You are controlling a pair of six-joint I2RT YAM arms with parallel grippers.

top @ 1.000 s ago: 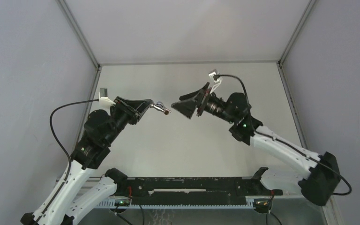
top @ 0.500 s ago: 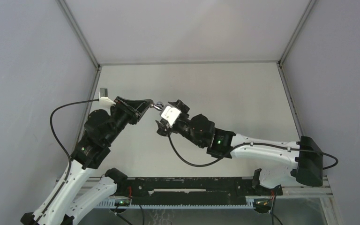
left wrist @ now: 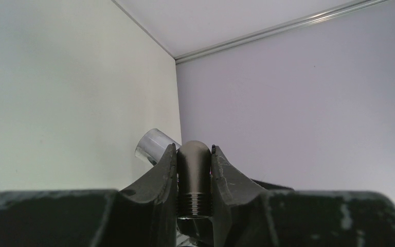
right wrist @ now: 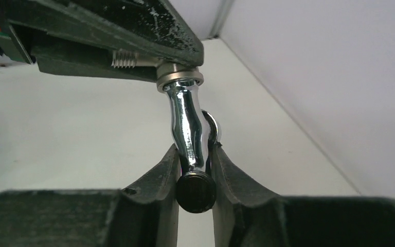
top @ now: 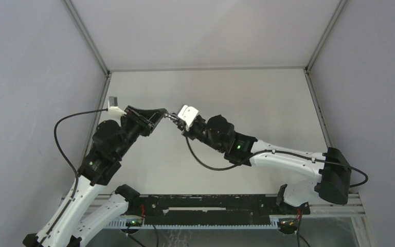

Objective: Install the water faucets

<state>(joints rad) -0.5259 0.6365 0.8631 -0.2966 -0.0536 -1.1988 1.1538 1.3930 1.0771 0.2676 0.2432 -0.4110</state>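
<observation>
The pale grey counter [top: 267, 98] sits inside plain grey walls, and I have both arms reaching in over its left half, about midway between the near and far edges. They meet in the air above the surface. The left gripper [left wrist: 194, 154] has its jaws drawn in narrow on a dark, round-tipped threaded stub [left wrist: 194, 177], which is one end of the bent shiny chrome faucet [right wrist: 187, 123]. From the right wrist camera I see that same stub's silver thread [right wrist: 123, 60] lying along the left fingers, with a chrome collar [right wrist: 180, 80] just below it. The right gripper [right wrist: 194, 154] is clamped on the lower part of the curved body, one finger pressed against each side. A round black cap [right wrist: 196, 191] at the faucet's end sits between the finger bases. In the left wrist view a pale shiny cylinder [left wrist: 154, 146] shows just beside the left finger. I cannot tell from that angle whether it belongs to the faucet.
</observation>
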